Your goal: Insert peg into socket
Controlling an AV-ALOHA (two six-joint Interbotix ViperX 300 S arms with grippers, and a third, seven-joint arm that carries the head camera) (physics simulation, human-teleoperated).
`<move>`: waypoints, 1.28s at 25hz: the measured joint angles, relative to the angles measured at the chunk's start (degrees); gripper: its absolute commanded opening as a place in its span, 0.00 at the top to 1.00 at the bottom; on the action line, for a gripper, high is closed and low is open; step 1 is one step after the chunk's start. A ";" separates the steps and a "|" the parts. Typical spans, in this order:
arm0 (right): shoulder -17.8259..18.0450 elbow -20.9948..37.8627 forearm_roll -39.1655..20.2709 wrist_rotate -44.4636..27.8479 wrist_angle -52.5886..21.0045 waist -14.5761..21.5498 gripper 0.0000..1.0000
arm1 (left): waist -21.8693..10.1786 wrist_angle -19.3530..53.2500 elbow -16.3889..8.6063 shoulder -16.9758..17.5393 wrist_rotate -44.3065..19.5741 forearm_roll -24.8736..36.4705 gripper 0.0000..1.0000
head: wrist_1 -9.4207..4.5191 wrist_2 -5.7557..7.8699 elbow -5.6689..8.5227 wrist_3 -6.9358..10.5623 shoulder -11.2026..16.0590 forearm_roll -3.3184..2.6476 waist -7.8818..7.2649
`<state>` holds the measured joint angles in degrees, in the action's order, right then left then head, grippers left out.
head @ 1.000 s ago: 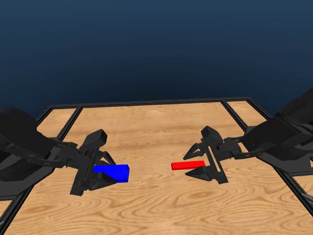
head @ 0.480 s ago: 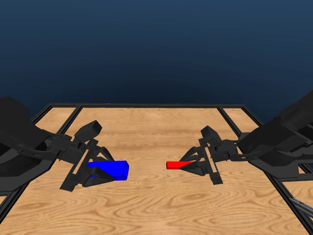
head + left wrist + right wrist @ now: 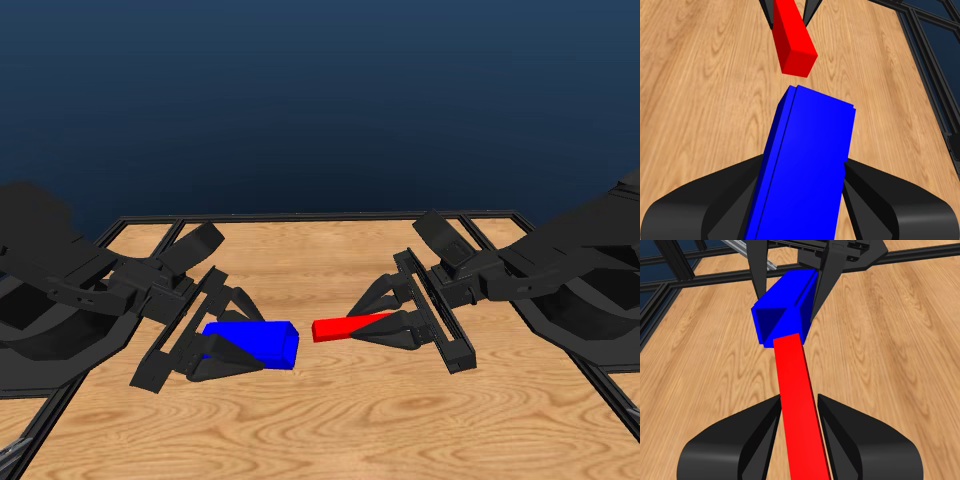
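above the table [image 3: 330, 420] we clamp the rigid, light-looking peg [image 3: 345, 326] in our right gripper [image 3: 392, 325] and the socket [image 3: 255, 342] in our left gripper [image 3: 222, 350], each held at its rear end.

Rendered, evenly lit, bright on worktop [image 3: 330, 420]; dark blue backdrop graded darker toward the horizon. No cast shadows seen under peg [image 3: 345, 326] or socket [image 3: 262, 342]. No glare, blur or grain; edges crisp in all three views. Socket opening [image 3: 774, 322] shaded darker. Black hands nearly featureless, detail lost
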<state>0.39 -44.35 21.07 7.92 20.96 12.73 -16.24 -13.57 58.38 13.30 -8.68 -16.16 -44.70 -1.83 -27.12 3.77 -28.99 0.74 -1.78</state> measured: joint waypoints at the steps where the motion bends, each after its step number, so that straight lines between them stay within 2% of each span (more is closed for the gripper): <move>1: -0.09 0.93 -0.35 0.34 -1.14 -0.06 1.00 | 0.08 0.59 -0.25 0.00 0.11 0.24 1.00 | 0.07 -0.10 -0.03 0.05 0.00 0.04 -0.13; 6: -0.17 4.81 -3.62 -0.34 -7.18 -0.08 1.00 | 0.50 1.74 -2.15 0.15 0.59 1.11 1.00 | 0.14 -0.36 -0.11 -0.01 0.00 0.22 -0.65; 18: 1.92 10.45 -11.11 -5.41 -16.49 -0.04 1.00 | 0.40 3.89 -3.74 -2.23 0.47 2.38 1.00 | 0.03 -0.20 -0.11 -0.30 0.00 0.32 -1.28; 24: 3.00 12.31 -15.33 -8.45 -20.77 -0.50 1.00 | -0.28 4.24 -3.73 -2.50 -0.05 1.62 1.00 | -0.22 -0.07 -0.11 -0.12 0.02 0.42 -1.71; 26: 3.30 12.69 -17.03 -10.13 -22.31 -1.67 1.00 | -0.63 3.78 -3.79 -2.50 -0.25 1.59 1.00 | -0.31 0.00 -0.11 0.02 0.07 0.44 -1.87; 32: 3.89 13.78 -22.11 -16.37 -26.09 -2.63 1.00 | 0.28 3.45 -3.64 -2.71 -1.35 1.14 1.00 | -0.42 0.37 -0.11 0.51 0.45 0.37 -2.13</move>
<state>4.28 -30.57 -1.04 -8.44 -5.12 10.10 -15.96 -10.12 54.74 10.59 -10.04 -15.02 -45.11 -1.46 -27.23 4.28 -28.54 1.11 -3.91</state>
